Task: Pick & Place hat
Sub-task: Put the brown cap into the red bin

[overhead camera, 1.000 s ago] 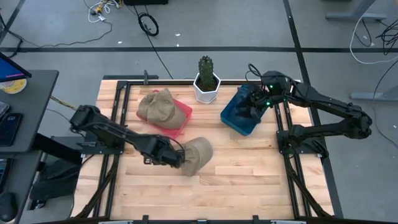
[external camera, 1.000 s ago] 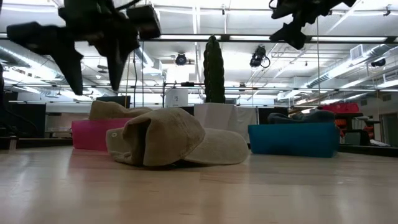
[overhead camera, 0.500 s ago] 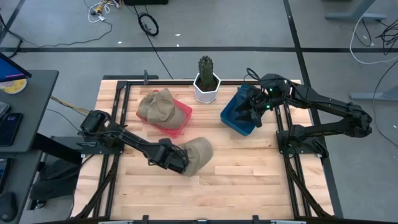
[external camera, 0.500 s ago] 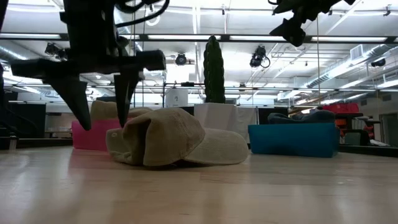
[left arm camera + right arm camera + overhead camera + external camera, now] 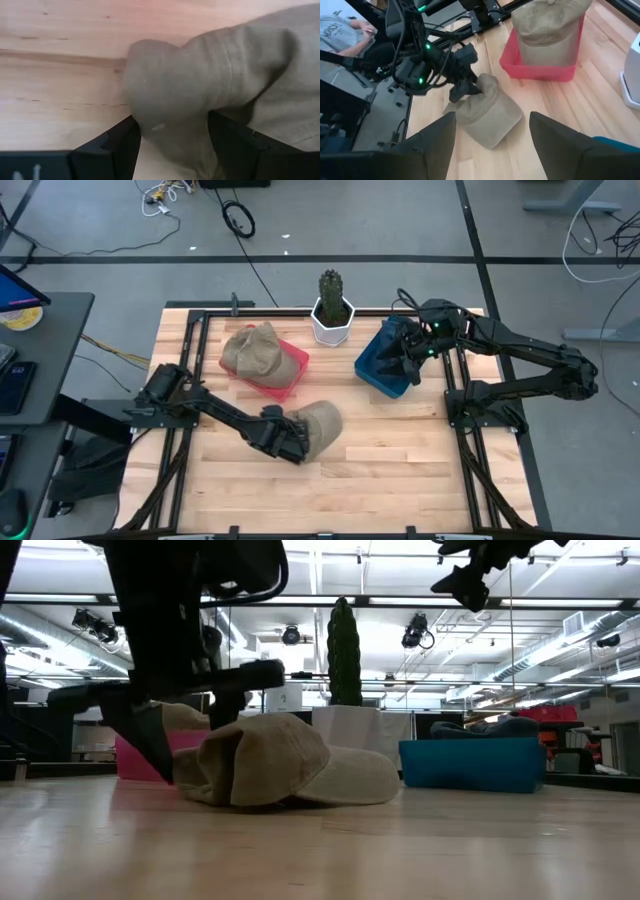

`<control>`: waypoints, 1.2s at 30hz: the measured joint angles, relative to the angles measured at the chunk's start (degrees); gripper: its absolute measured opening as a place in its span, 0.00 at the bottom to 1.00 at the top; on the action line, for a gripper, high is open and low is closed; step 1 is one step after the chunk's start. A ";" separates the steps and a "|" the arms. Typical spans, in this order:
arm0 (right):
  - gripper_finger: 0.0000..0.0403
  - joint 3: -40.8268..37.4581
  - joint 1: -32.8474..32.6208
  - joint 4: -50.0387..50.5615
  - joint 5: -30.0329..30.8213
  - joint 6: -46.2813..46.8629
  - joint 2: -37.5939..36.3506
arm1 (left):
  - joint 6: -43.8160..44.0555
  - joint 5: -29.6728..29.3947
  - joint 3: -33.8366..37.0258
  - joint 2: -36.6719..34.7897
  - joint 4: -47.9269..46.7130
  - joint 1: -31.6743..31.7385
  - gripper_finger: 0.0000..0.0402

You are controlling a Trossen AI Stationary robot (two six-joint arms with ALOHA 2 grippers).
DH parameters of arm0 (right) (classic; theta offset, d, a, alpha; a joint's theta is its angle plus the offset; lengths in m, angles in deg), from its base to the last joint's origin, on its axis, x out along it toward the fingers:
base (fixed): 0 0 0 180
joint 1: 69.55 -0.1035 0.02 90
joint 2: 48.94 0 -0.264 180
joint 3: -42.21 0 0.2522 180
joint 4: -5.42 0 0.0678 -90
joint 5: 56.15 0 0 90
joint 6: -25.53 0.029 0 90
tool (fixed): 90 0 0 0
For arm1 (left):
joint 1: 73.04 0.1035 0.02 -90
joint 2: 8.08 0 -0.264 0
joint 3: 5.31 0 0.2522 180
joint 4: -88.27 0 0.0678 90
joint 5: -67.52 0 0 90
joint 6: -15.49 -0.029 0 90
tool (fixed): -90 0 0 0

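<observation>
A tan cap (image 5: 322,423) lies on the wooden table, crown and brim down (image 5: 300,768). My left gripper (image 5: 288,442) is down at the cap's left end, open, one finger on each side of a bulging fold (image 5: 170,95). In the low view one finger (image 5: 150,740) stands just left of the cap and the other is hidden behind it. My right gripper (image 5: 405,362) hovers open above the blue bin (image 5: 383,370), far from the cap (image 5: 485,107). My left gripper straddles the cap's bulging end fold (image 5: 165,115), slanting down from the table's left. The cloth lies against the inner sides of both open fingers (image 5: 125,142). The cap rests on the table, not lifted. One layer or several, I cannot tell.
A red bin (image 5: 292,376) holding a second tan cap (image 5: 252,350) sits behind the cap. A cactus in a white pot (image 5: 332,315) stands at the far edge. The blue bin (image 5: 470,762) holds something dark. A person (image 5: 345,27) sits beyond the table.
My left gripper has come down from above the table to table height and moved slightly right, toward the cap, so its open fingers now stand around the cap's left end. The cap has stayed where it was.
</observation>
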 joint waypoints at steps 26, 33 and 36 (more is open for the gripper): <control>0.63 -0.02 0.00 -2.47 1.51 2.89 0.24 | -6.31 -6.18 0.02 -2.43 0.82 -5.59 0.01; 0.63 -0.02 0.00 -2.59 1.51 2.85 0.24 | -18.41 -12.62 0.02 -10.96 0.44 -7.10 0.01; 0.63 -0.02 0.00 -2.74 1.51 2.67 0.24 | -26.00 -15.63 0.02 -15.07 1.15 -7.10 0.01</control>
